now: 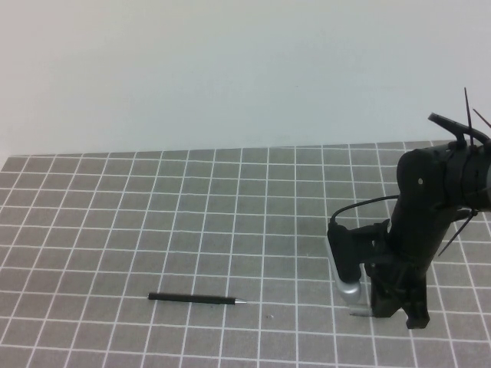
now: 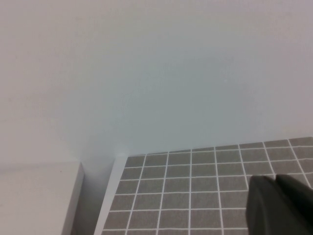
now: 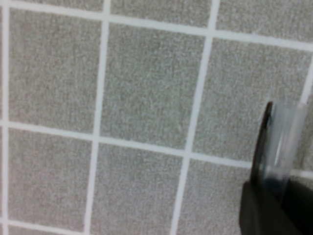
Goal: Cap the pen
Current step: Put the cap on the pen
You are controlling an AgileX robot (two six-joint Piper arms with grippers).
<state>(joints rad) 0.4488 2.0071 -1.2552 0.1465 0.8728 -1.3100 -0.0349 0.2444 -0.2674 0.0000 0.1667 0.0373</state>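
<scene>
My high camera sits on the robot's side, raised, angled down over the gridded counter (image 1: pixel 192 222) toward the far pale wall (image 1: pixel 230 69). My left wrist camera looks low across the counter's far left corner at that same wall. My right wrist camera points straight down, very close to the grid squares at the near right.

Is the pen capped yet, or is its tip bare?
Bare. The thin black stick pen lies flat on the grey grid mat, silver tip exposed. The translucent grey cap sits between the right claw fingers.
</scene>
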